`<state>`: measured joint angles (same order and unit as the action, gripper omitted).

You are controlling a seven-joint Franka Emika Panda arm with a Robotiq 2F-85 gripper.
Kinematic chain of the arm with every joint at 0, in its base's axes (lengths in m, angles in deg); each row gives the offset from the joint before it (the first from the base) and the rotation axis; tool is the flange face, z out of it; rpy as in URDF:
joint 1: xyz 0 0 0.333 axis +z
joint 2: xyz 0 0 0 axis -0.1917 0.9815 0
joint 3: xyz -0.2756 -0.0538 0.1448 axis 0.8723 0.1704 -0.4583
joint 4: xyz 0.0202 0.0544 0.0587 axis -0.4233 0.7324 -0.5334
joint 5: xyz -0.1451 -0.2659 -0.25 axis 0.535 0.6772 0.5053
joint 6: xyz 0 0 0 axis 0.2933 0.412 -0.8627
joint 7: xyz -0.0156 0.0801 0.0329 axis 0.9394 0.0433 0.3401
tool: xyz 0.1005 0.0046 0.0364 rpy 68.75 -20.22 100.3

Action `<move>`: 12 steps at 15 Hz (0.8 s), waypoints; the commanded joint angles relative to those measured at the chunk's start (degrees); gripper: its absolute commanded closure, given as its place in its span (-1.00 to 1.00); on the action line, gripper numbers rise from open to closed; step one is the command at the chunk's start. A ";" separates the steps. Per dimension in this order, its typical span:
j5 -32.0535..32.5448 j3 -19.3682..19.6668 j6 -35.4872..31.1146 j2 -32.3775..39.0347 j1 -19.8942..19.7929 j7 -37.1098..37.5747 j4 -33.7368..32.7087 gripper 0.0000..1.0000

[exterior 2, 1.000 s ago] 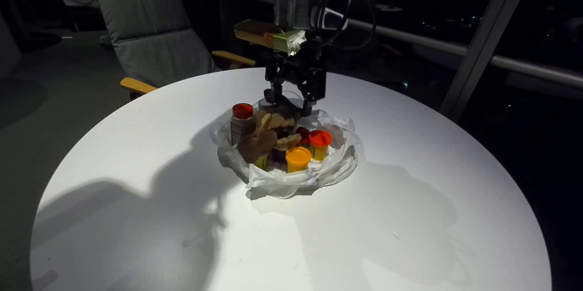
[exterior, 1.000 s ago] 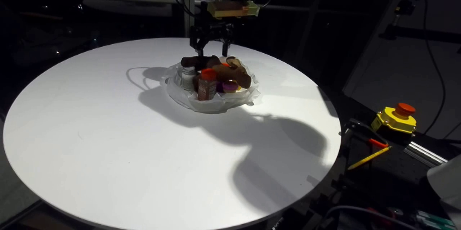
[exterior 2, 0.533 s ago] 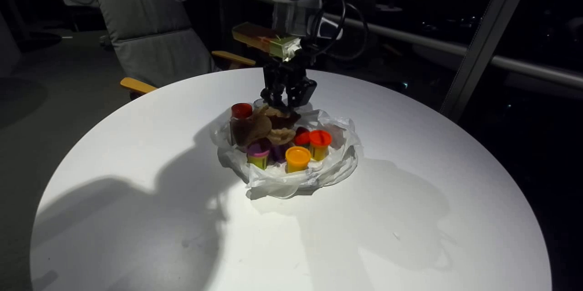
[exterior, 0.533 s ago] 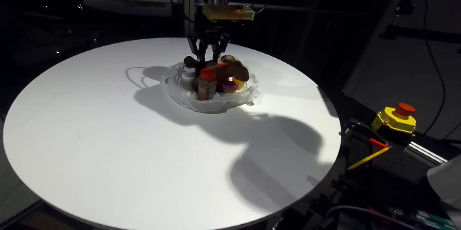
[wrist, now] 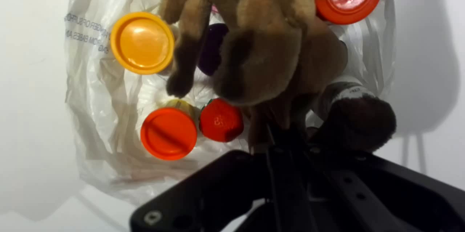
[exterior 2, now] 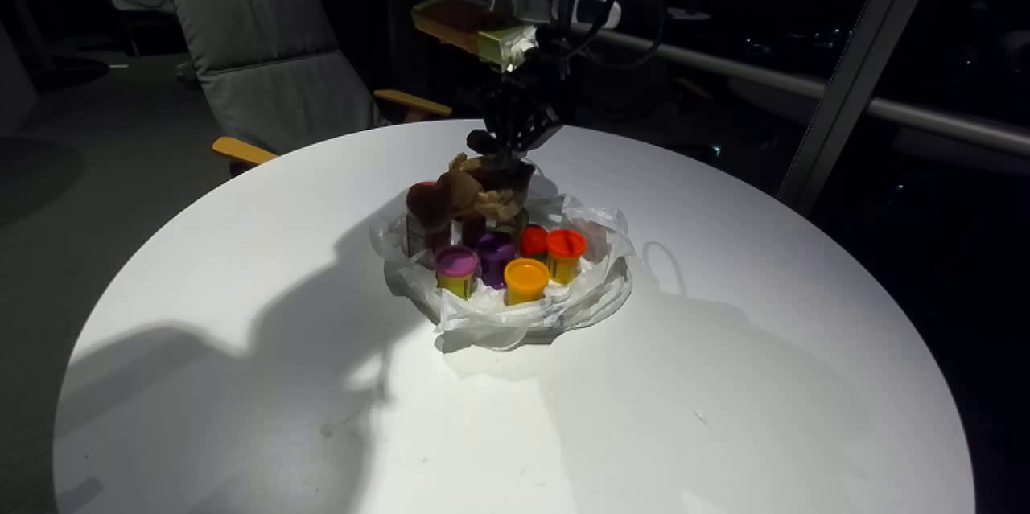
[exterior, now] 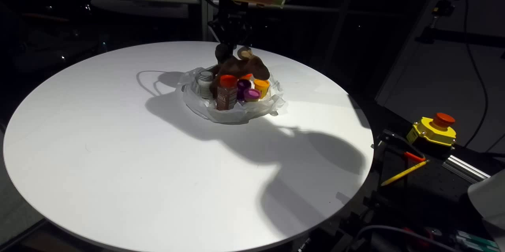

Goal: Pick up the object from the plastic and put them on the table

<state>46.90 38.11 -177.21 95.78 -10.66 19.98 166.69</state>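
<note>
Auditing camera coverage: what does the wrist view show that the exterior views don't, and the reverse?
Wrist view only: discernible lettering on the plastic bag and a pale mark on the small red item.
Exterior views only: grey chair, yellow pencil and red-topped yellow box, none in both exterior views.
Shared: gripper closed on the brown plush toy, the bag, orange-lidded tub, white table.

Brn/tan plush (wrist: 261, 61), pinched, hung over crumpled wht plastic (exterior 2: 515, 326) on wht surface (exterior: 118, 165); purp-, org- & red-lidded tubs (exterior 2: 526, 282) stood inside.
</note>
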 commanded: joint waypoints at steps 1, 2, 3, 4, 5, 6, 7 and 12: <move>-0.30 1.53 -6.70 -11.57 1.11 1.66 11.49 0.94; -0.16 1.73 -8.31 -13.99 1.21 2.19 13.77 0.94; 0.07 2.12 -10.41 -16.71 1.11 2.72 16.76 0.94; 0.02 2.37 -11.96 -18.91 0.94 3.36 18.88 0.94; 0.31 3.00 -13.66 -21.20 0.62 4.15 21.58 0.94; 0.63 3.75 -14.91 -23.09 0.39 5.58 23.73 0.95; 0.75 4.59 -16.06 -24.67 0.02 7.31 25.72 0.95; 7.71 9.50 -20.25 -29.05 -1.32 19.98 32.84 0.96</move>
<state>49.27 45.40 -194.24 70.49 -11.56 31.16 194.59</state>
